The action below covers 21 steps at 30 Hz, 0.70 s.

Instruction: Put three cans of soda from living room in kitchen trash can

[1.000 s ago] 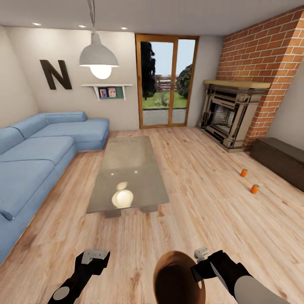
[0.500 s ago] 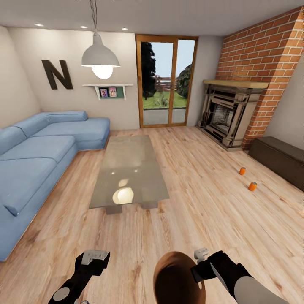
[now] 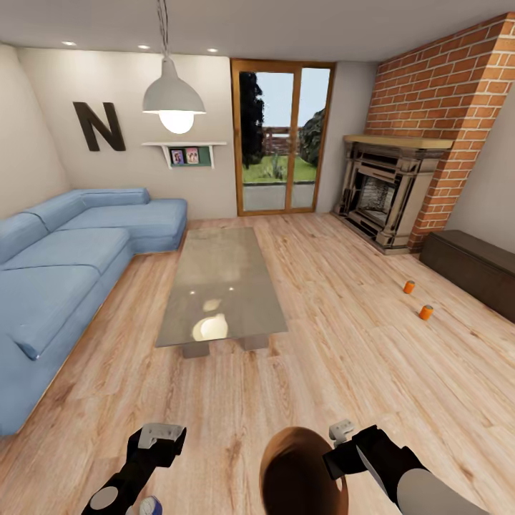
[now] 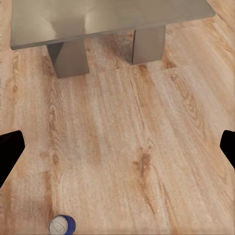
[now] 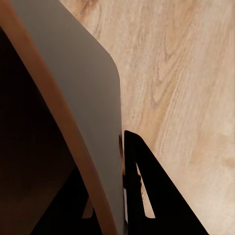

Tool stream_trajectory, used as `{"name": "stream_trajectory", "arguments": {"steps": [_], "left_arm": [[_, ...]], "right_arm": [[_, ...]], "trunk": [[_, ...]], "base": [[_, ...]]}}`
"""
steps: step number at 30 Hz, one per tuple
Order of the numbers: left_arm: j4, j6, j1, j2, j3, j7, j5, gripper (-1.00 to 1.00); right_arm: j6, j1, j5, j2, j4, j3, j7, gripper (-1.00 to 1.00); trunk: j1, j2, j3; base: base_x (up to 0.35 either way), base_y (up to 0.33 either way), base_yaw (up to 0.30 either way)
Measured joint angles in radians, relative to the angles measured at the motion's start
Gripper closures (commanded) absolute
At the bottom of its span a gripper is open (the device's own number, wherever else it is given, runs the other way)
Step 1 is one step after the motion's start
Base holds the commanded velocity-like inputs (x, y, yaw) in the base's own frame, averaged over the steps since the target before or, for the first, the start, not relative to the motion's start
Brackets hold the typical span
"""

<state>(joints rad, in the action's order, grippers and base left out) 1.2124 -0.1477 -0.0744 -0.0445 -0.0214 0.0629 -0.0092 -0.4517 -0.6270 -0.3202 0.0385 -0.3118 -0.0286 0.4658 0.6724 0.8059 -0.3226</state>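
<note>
Rolling backward across the light wood plank floor [image 3: 343, 343], a small dark blue soda can [image 3: 149, 506] is newly revealed at 6 o'clock beneath the spread-jawed left gripper [image 3: 162, 433], two orange cans [image 3: 418, 300] lie at 2 o'clock, and the coppery-brown tapered bin [image 3: 300, 468] is pinched by the right gripper [image 3: 342, 433].

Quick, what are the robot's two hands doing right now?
Left tool: open, holding nothing.
Right tool: closed on the rim of the trash can.
</note>
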Motion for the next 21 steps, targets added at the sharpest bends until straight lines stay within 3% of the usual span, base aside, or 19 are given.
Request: {"name": "stream_trajectory", "arguments": {"steps": [21], "left_arm": [[-0.032,0.002,-0.001,0.001,0.001,0.0,0.001,-1.0]], "right_arm": [[-0.001,0.005,0.002,-0.007,0.0,0.0,0.0,1.0]], "trunk": [[0.0,0.0,0.0]], "base": [[0.053,0.3,0.0]]}}
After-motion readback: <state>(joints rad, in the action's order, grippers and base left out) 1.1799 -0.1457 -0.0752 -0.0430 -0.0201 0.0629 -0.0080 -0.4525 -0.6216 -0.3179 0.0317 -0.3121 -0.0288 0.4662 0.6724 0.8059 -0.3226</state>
